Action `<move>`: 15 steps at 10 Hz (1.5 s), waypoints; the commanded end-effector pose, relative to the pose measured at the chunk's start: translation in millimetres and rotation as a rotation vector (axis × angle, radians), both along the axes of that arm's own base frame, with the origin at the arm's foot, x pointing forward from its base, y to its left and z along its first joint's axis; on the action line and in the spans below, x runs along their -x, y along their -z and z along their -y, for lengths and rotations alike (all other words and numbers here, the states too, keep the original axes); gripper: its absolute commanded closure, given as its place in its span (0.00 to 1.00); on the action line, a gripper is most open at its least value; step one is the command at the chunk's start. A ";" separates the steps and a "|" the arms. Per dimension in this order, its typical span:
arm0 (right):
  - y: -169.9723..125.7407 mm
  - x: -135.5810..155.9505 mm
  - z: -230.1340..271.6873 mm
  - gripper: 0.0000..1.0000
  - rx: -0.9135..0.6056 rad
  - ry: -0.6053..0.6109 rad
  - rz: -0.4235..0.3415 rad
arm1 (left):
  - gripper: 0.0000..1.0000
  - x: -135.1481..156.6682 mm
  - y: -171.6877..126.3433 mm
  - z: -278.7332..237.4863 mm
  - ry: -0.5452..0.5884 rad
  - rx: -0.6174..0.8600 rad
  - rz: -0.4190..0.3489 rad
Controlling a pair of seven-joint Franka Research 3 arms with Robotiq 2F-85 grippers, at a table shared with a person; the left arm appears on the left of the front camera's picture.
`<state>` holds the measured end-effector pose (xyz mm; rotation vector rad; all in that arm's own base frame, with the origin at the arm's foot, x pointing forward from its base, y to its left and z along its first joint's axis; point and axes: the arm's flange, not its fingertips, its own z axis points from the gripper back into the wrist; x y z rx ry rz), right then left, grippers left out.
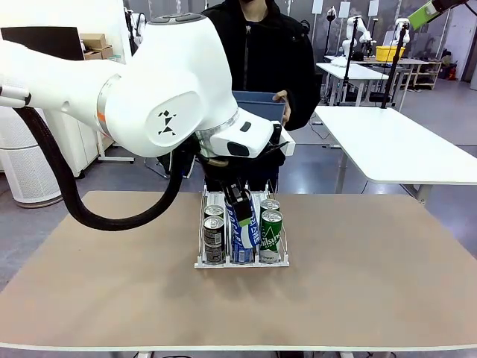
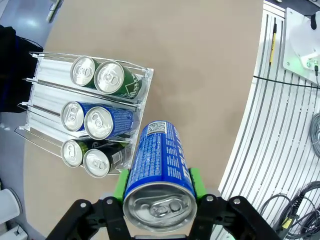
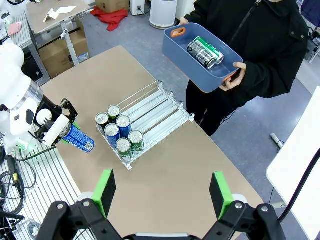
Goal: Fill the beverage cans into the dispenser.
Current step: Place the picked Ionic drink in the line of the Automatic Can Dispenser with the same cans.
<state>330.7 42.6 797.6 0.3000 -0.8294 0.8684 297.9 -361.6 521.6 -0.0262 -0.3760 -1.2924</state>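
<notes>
My left gripper [image 1: 240,212] is shut on a blue beverage can [image 1: 243,226], which hangs tilted just above the front of the dispenser [image 1: 242,263]. In the left wrist view the green pads [image 2: 195,181] clamp that blue can [image 2: 159,165] on both sides. The white dispenser [image 2: 50,80] holds two cans in each lane: dark [image 1: 214,239], blue [image 2: 100,122] and green [image 1: 270,233]. From high above the table, my right gripper [image 3: 162,192] stands open and holds nothing. It looks down on the dispenser [image 3: 160,107] and the left gripper [image 3: 52,127].
At the far side a person holds a blue tub [image 1: 257,101] with more cans [image 3: 205,50] in it. The rear halves of the dispenser lanes are bare. Brown tabletop lies free on both sides. A slatted base with cables [image 2: 280,150] runs along the near edge.
</notes>
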 end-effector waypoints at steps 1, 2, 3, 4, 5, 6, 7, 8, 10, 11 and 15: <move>1.1 -0.1 -0.3 0.00 0.001 -0.002 -0.004 | 0.42 0.6 -1.1 0.2 -0.011 -0.004 0.011; 1.1 -0.1 -0.3 0.00 0.001 -0.002 -0.004 | 0.42 0.6 -1.1 0.2 -0.011 -0.004 0.011; 1.1 -0.1 -0.3 0.00 0.001 -0.002 -0.004 | 0.42 0.6 -1.1 0.2 -0.011 -0.004 0.011; 1.1 -0.1 -0.3 0.00 0.001 -0.002 -0.004 | 0.42 0.6 -1.1 0.2 -0.011 -0.004 0.011; 1.1 -0.1 -0.3 0.00 0.001 -0.002 -0.004 | 0.42 0.0 0.2 0.0 0.000 -0.001 0.000; 1.1 -0.1 -0.3 0.00 0.001 -0.002 -0.004 | 0.42 3.0 2.9 -0.2 0.009 -0.004 0.013; 1.1 -0.1 -0.3 0.00 0.001 -0.002 -0.004 | 0.42 6.0 5.8 1.5 0.006 -0.006 0.002; 1.1 -0.1 -0.3 0.00 0.001 -0.002 -0.004 | 0.42 5.5 10.7 5.1 0.005 -0.001 0.006; 1.1 -0.1 -0.3 0.00 0.001 -0.002 -0.004 | 0.42 1.5 23.0 6.6 0.006 -0.022 0.023; 1.1 -0.1 -0.3 0.00 0.001 -0.002 -0.004 | 0.42 -3.5 29.8 10.3 -0.005 -0.022 0.025; 1.1 -0.1 -0.3 0.00 0.001 -0.002 -0.004 | 0.42 -19.5 48.4 8.2 0.003 -0.039 0.043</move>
